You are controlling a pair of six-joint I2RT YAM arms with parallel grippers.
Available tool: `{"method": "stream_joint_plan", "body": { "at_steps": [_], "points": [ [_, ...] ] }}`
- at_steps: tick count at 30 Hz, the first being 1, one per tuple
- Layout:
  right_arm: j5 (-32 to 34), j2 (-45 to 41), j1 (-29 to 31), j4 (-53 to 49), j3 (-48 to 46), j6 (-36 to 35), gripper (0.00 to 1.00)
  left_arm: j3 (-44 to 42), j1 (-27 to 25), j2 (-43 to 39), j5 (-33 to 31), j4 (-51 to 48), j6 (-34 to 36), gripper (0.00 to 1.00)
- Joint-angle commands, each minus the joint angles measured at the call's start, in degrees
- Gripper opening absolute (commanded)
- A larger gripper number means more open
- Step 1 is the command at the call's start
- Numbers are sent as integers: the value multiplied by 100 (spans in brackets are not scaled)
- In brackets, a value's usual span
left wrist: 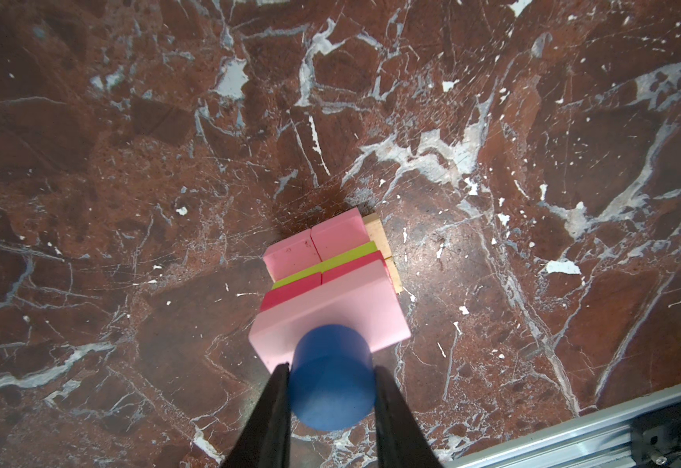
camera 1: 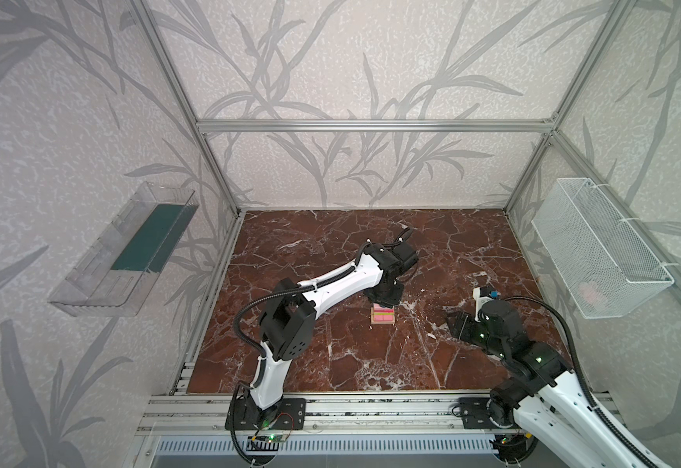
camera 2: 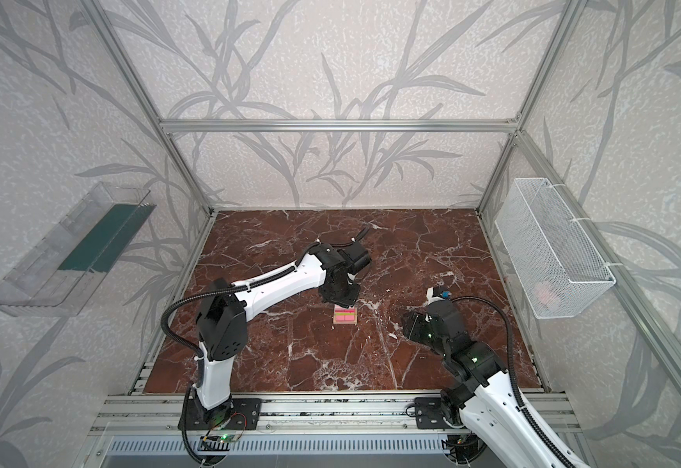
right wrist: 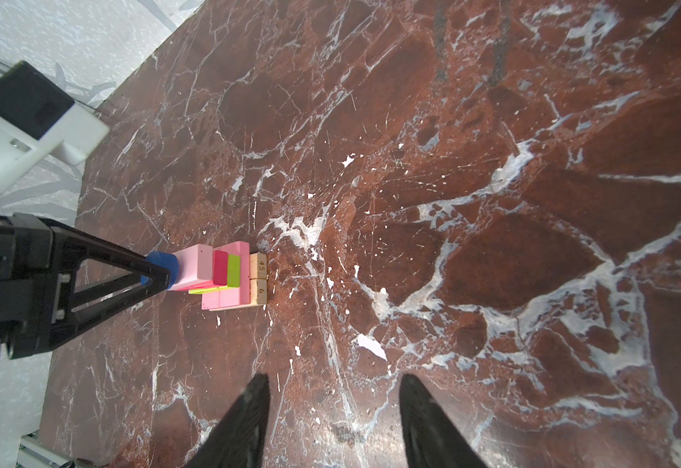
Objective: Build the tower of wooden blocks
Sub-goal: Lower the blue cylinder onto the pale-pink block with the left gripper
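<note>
The marble table (camera 1: 330, 364) shows no loose blocks. At the bottom edge of the right wrist view, the right gripper (right wrist: 335, 377) hangs with its jaws apart and empty. At the centre of both top views stands the tower (camera 1: 382, 316). Its tan bars (right wrist: 258, 277) lie lowest, then pink bars (left wrist: 310, 247), lime-green bar (left wrist: 330, 263), red cubes (left wrist: 294, 287) and a top pink bar (left wrist: 330, 320). The left gripper (left wrist: 330, 366) is clamped on the blue disc (left wrist: 330, 389), which seems seated on top. Only letting go and backing off appear left.
</note>
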Motion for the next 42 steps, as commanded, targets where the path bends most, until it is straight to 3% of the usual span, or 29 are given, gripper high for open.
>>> {"method": "stream_joint_plan", "body": {
  "at_steps": [1,42],
  "points": [
    [63,-17,-18,33,-24,-53,53,174,28,114,-46,-185,28,29],
    [49,16,-23,55,-66,-44,54,261,98,234,-54,-186,-23,30]
  ]
}}
